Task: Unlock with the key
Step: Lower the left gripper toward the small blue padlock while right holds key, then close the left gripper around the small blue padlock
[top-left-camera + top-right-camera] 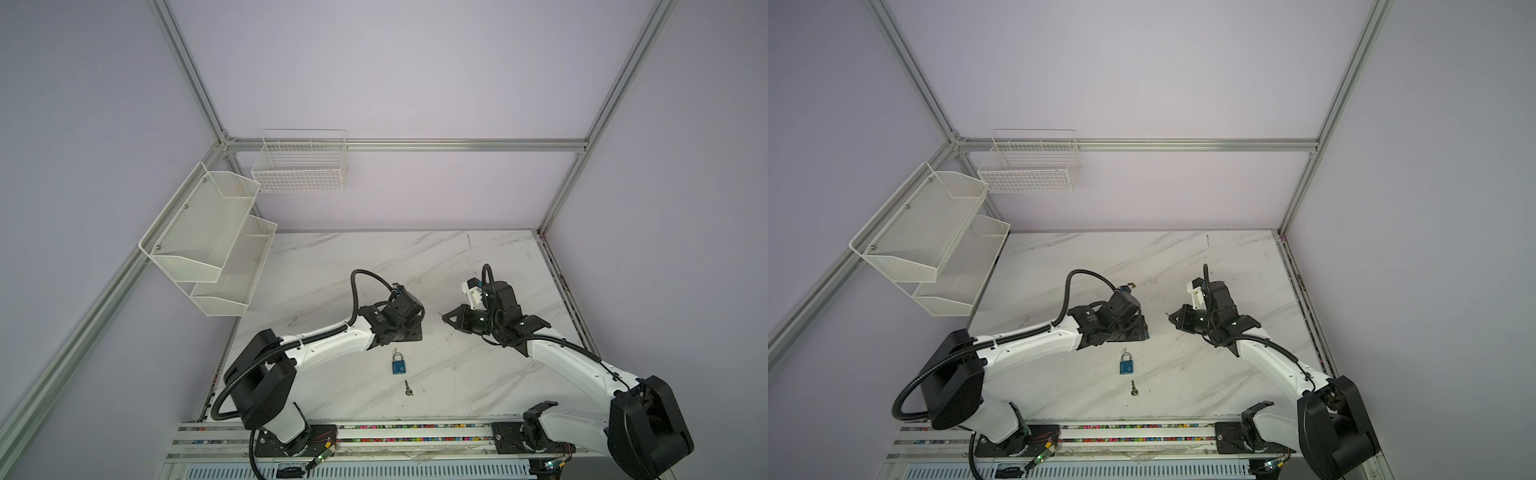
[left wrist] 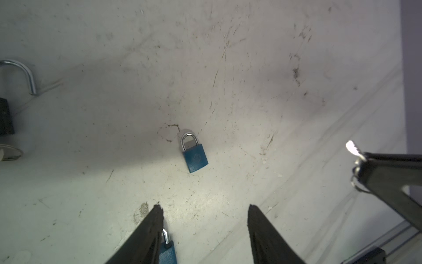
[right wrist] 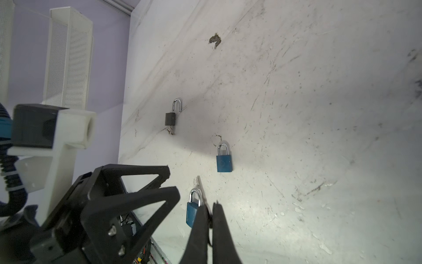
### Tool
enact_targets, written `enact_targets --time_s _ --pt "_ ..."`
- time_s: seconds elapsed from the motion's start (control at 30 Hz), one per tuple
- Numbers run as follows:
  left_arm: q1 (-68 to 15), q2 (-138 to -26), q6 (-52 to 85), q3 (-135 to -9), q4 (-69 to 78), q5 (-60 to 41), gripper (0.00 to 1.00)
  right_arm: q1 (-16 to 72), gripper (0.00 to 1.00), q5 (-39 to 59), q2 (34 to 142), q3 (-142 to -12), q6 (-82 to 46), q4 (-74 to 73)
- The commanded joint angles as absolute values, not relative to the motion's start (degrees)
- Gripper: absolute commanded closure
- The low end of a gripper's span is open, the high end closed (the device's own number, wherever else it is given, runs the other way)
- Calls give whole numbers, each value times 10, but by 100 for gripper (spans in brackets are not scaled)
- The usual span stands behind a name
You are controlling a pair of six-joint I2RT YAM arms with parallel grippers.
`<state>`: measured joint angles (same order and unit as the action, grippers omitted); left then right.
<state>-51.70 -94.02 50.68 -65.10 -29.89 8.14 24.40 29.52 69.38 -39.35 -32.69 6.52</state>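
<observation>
Left pincer [image 2: 205, 206] gapes; emblem on blue padlock [image 2: 195, 157] unreadable.

We're pinching the key [image 3: 201, 185] in the right gripper [image 3: 211, 204], jaws closed, blade sticking out past the tips. Nearer blue padlock [image 3: 191, 214] is lying just beside that gripper, shackle closed; can't tell if the blade is touching it. Farther blue padlock [image 3: 225, 162] is lying apart, also closed. Black padlock [image 3: 170, 118] is sitting beyond, shackle open. Left gripper [image 3: 173, 181] is hovering alongside, jaws apart.
</observation>
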Motion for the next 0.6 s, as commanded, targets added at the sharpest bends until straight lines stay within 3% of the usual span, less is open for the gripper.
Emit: enact_targets --time_s 0.0,0.3,0.57 --pt "-531 -988 521 -755 -363 129 41 242 100 277 700 -395 -308 71" --pt "-543 -1090 547 -831 -424 180 48 242 100 284 712 -389 -293 66" --pt "-543 -1136 566 -855 -424 163 54 242 100 287 723 -394 -280 67"
